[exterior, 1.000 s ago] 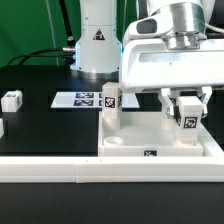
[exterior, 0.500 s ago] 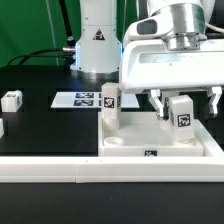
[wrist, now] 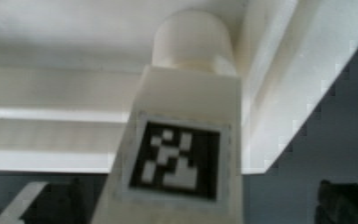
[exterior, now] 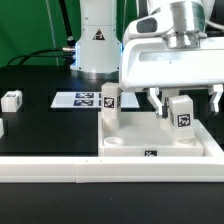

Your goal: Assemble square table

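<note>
- jaws: spread wide, one finger [exterior: 154, 101] on each side of an upright leg [exterior: 181, 112], holding nothing.
- that leg stands on the square table [exterior: 150, 141], right of frame centre; the wrist view shows its tag [wrist: 179, 158].
- second leg [exterior: 110, 104]: upright at the slab's upper left corner.
- loose leg [exterior: 11, 100]: on the black surface [exterior: 50, 125], left edge of the frame.

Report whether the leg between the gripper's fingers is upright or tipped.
Upright. The leg stands on end on the square table, its sides vertical in the exterior view, with the open gripper not touching it.
</note>
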Controlling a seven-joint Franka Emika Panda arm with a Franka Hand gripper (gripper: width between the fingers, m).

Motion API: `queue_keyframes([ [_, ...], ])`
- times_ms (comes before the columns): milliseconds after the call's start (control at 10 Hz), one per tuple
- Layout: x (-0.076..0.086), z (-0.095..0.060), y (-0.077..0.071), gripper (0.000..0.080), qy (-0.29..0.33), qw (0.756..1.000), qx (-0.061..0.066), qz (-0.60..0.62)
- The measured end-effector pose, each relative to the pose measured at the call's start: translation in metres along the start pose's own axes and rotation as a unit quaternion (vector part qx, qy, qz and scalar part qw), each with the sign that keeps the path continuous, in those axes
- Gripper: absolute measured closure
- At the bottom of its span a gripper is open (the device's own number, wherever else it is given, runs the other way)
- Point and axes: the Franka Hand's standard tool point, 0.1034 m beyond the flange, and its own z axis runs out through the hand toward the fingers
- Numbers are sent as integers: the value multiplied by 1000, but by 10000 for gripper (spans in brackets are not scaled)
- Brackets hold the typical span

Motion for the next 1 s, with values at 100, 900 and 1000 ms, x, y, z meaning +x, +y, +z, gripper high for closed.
queue_keyframes([
  [100,8,-9,2,151,2,1000,1,3],
  [900,10,-13,12,151,-181,982,40,29],
  [1000,10,-14,9,151,-212,976,46,30],
])
